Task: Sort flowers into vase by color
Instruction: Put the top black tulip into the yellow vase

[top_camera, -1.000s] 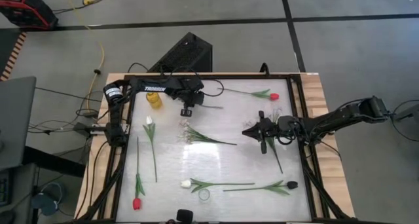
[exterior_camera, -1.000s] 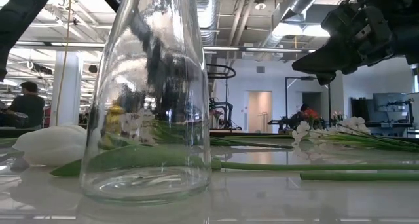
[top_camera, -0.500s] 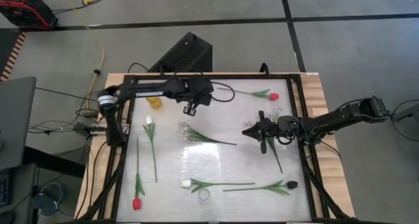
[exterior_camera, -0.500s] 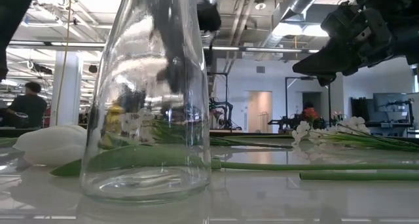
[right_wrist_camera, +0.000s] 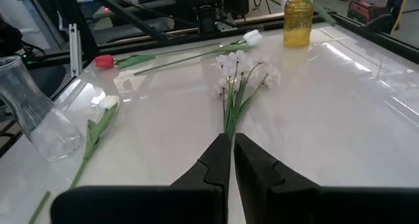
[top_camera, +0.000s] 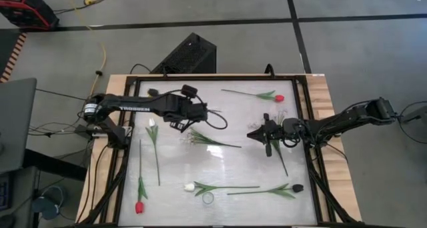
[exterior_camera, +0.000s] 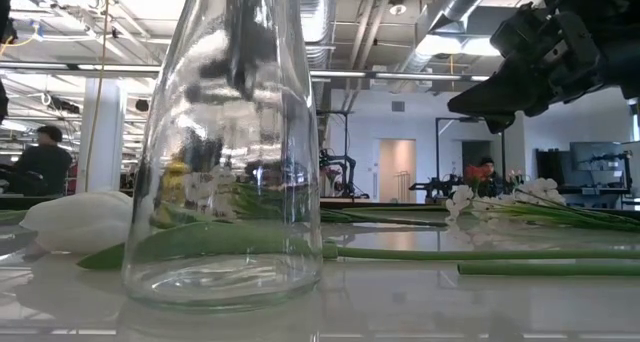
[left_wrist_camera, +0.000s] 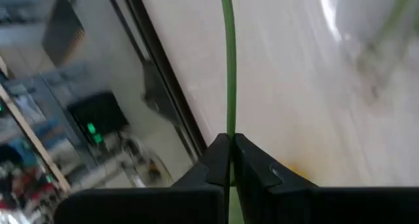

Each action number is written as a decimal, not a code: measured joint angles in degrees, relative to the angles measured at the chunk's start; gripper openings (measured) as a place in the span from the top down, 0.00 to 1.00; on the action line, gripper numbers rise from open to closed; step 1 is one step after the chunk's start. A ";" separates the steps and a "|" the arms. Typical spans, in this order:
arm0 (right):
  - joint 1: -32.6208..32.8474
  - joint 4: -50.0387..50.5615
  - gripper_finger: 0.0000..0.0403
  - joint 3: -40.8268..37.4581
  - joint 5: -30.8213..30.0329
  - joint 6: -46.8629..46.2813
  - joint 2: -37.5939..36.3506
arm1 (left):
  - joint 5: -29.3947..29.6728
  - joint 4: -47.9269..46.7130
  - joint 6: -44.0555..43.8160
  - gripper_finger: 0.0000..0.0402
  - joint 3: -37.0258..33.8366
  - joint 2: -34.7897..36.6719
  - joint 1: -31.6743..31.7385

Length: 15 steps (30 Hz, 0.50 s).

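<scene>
Flowers lie scattered flat on the white table (top_camera: 220,171), none of them in a vase. A sprig of tiny white blossoms (top_camera: 208,139) lies near the middle, and the left gripper (top_camera: 183,117) sits just beside its blossom end. In the left wrist view its fingers (left_wrist_camera: 252,166) are pinched together on a thin green stem (left_wrist_camera: 227,67); which flower that stem belongs to cannot be told. A white tulip (top_camera: 154,145) lies toward the left side and a red tulip (top_camera: 140,191) beside it by the left rail. Another white tulip (top_camera: 220,187) and a dark tulip (top_camera: 267,191) lie along the near edge, close to the clear glass vase (exterior_camera: 235,142). A second red tulip (top_camera: 257,94) lies at the far edge. The right gripper (top_camera: 257,134) hangs above the right half of the table, fingers closed together on nothing, as the right wrist view shows. A small yellow bottle (right_wrist_camera: 298,13) stands at the far left part of the table.
</scene>
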<state>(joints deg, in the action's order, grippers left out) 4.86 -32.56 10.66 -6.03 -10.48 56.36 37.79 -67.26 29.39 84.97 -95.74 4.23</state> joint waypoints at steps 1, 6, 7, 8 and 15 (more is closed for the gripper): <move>-0.01 0.00 0.87 0.00 -0.02 0.01 0.00 | 0.06 -2.42 -1.94 1.00 0.00 0.08 0.00; -0.01 0.00 0.87 0.00 -0.02 0.00 0.00 | 0.12 -8.85 -9.63 1.00 -0.37 0.08 -0.14; -0.01 0.00 0.87 0.00 -0.02 0.00 0.00 | 0.03 -8.69 -10.02 1.00 -1.13 0.13 -0.44; -0.01 0.00 0.87 0.00 -0.02 0.00 0.00 | -0.40 -8.73 -10.01 1.00 -2.29 0.15 -0.76; -0.01 0.00 0.87 0.00 -0.04 0.18 0.00 | 0.90 -4.35 -4.55 1.00 -16.48 0.28 -6.05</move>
<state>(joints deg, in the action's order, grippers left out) 4.84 -32.56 10.66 -6.07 -10.30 56.36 38.69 -71.61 24.84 68.49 -95.46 -1.82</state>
